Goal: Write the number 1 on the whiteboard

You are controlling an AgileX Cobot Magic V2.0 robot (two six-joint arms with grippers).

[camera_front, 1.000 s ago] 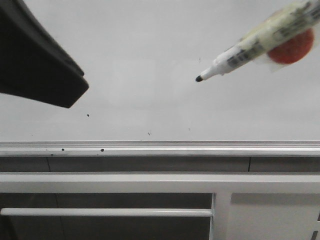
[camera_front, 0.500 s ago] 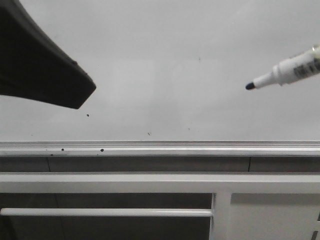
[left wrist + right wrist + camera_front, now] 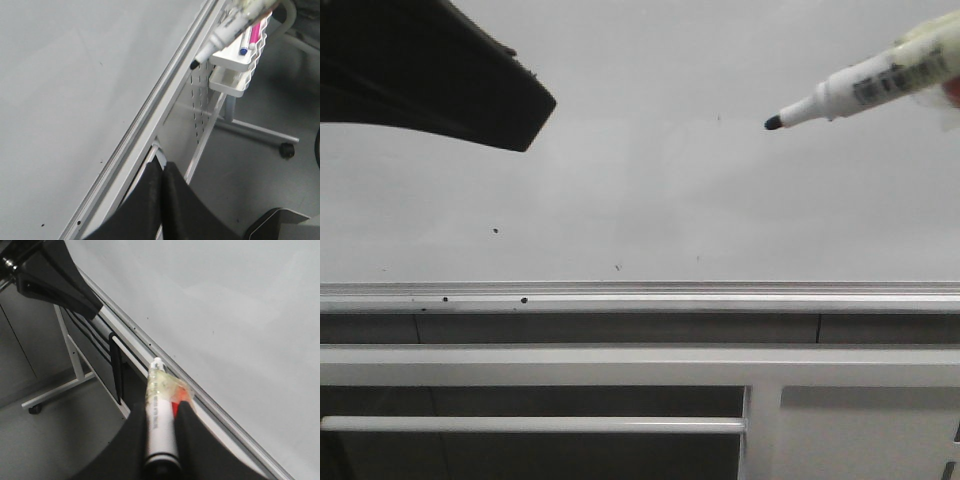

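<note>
The whiteboard [image 3: 650, 200] fills the upper front view, pale grey, with a few dark specks and a ribbed silver rail [image 3: 640, 296] along its near edge. No marker stroke of the number 1 shows on it. My right gripper [image 3: 161, 409] is shut on a white marker [image 3: 160, 425] wrapped in clear tape. The marker [image 3: 865, 85] comes in from the top right of the front view, its black tip [image 3: 772, 123] over the board; I cannot tell if it touches. My left gripper [image 3: 162, 169] is shut and empty, over the board's left part [image 3: 525, 115].
A white metal frame with a bar [image 3: 535, 424] stands below the board's rail. In the left wrist view a white basket [image 3: 235, 62] with spare markers hangs on a perforated panel, and a wheeled stand leg [image 3: 286, 149] rests on the grey floor.
The marker tip swung right, then came back left and higher on the board. My left gripper moved up and to the right. No new mark shows on the board.
</note>
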